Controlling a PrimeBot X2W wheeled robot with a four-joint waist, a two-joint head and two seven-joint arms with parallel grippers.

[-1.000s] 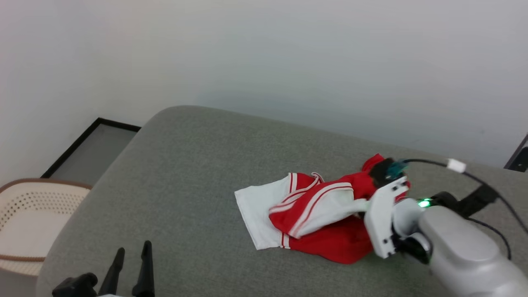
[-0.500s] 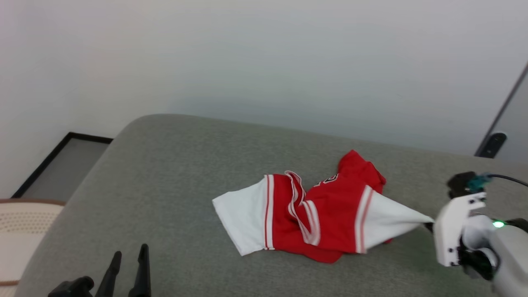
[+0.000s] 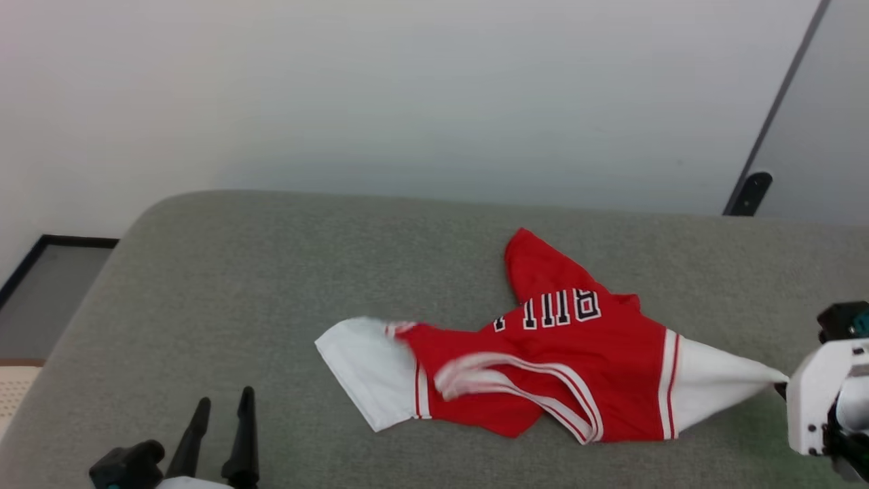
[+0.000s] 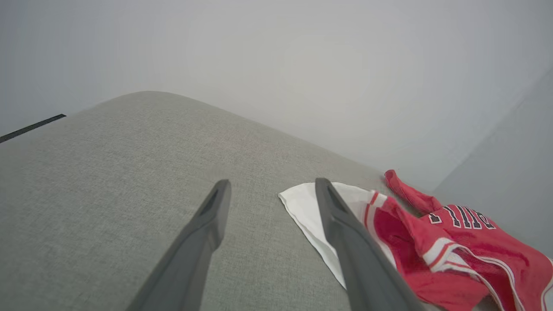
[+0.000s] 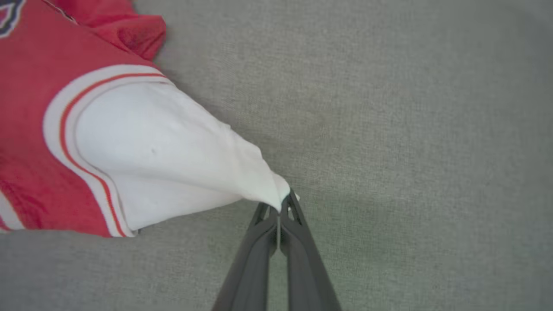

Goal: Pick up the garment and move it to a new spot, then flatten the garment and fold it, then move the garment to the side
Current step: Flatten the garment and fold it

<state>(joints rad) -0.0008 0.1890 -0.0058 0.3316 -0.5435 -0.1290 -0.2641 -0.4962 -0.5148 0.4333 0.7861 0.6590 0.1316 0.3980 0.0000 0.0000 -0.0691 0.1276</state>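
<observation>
While the right gripper (image 5: 280, 206) has its two dark fingers pinched shut on the tip of one white short sleeve (image 5: 173, 142), the red jersey-style shirt with white sleeves and striped trim (image 3: 543, 367) lies crumpled on the grey woven upholstered surface (image 3: 237, 272). It sits around mid-surface, toward the robot's right, with the pinched sleeve drawn taut into a cone. The black white-outlined lettering (image 3: 550, 314) faces up (upside down from the head camera). The striped neckline (image 3: 516, 380) is bunched across the front, and the other white sleeve (image 3: 366, 367) lies flat at the shirt's left end. The left gripper (image 4: 272, 183) sits low over bare surface just beside that left sleeve, fingers parted, holding nothing. Judged step: either the flatten stage or the tail of the move to a new spot (cannot tell which), with the shirt not yet spread. The next move likely calls for the left gripper to take the free sleeve or hem so both arms can tension the cloth. The one-sided pull is drawing out the thin fabric and opening up some of the bunching.
</observation>
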